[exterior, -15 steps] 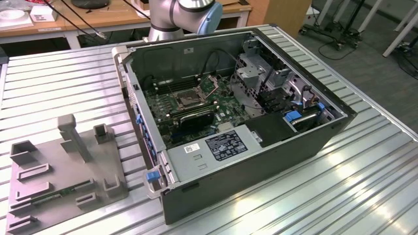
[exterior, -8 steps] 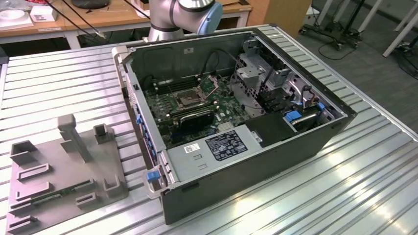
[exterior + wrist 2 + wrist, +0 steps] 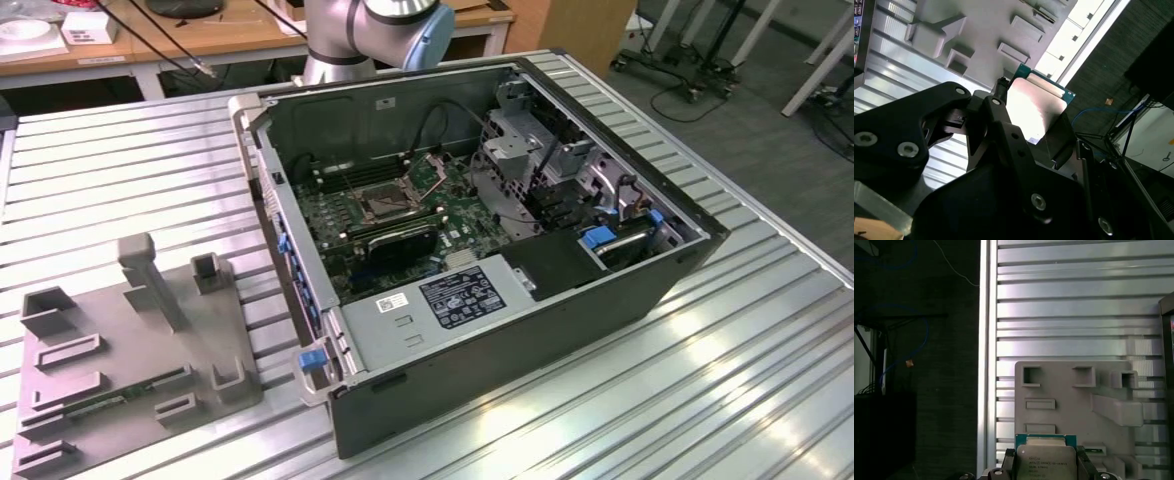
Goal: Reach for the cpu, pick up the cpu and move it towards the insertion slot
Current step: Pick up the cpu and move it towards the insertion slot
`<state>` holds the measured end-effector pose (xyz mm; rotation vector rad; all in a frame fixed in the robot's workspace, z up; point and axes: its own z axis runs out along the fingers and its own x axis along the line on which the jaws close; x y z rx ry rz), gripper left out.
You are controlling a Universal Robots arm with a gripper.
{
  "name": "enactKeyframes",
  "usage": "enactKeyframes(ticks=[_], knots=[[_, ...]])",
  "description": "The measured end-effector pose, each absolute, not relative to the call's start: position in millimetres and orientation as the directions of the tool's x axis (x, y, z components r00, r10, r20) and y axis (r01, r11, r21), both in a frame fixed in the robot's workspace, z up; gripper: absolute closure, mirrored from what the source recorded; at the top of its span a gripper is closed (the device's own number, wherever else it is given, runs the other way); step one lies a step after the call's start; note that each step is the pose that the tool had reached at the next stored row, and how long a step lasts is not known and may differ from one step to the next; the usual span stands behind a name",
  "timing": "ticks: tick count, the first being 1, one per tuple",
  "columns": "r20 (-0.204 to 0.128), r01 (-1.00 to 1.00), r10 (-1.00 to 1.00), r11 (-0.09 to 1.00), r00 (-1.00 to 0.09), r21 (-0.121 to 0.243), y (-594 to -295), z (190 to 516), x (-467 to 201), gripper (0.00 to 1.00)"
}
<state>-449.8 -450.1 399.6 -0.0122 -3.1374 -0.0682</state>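
The cpu (image 3: 1045,461), a thin square chip with a pale metal top and a green edge, is held off the table between the black fingers (image 3: 1009,460) of my gripper (image 3: 1046,466). In the second wrist view the cpu (image 3: 1038,102) shows its shiny face, with the gripper (image 3: 1034,120) shut on two of its opposite edges. Below it lies the gray fixture plate (image 3: 1079,400). The insertion slot (image 3: 382,206), a dark square socket with a metal frame, sits on the motherboard inside the open computer case (image 3: 534,320).
The gray fixture plate (image 3: 134,360) with raised blocks and a green memory stick (image 3: 114,397) lies at the exterior view's left on the ribbed metal table (image 3: 747,380). The arm's base (image 3: 354,40) stands behind the case. Drive cages and cables crowd the case's right side.
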Motion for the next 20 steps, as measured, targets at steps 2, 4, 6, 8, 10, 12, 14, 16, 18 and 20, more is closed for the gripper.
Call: enactKeyframes(ticks=[2,4,6,8,10,12,14,16,18,20], knots=[[0.004,0.008,0.008,0.999,-1.0,0.043,-450.1,401.1,-449.7,0.45],[0.004,0.008,0.008,0.999,-1.0,0.043,-450.1,402.5,-449.7,0.45],[0.004,0.008,0.008,0.999,-1.0,0.043,-450.1,403.6,-449.7,0.45],[0.004,0.008,0.008,0.999,-1.0,0.043,-450.1,404.6,-449.7,0.45],[0.004,0.008,0.008,0.999,-1.0,0.043,-450.1,405.4,-449.7,0.45],[0.004,0.008,0.008,0.999,-1.0,0.043,-450.1,406.3,-449.7,0.45],[0.004,0.008,0.008,0.999,-1.0,0.043,-450.1,407.0,-449.7,0.45],[0.004,0.008,0.008,0.999,-1.0,0.043,-450.1,407.9,-449.8,0.45],[0.004,0.008,0.008,0.999,-1.0,0.043,-450.1,408.7,-449.8,0.45],[0.004,0.008,0.008,0.999,-1.0,0.043,-450.1,409.4,-449.8,0.45]])
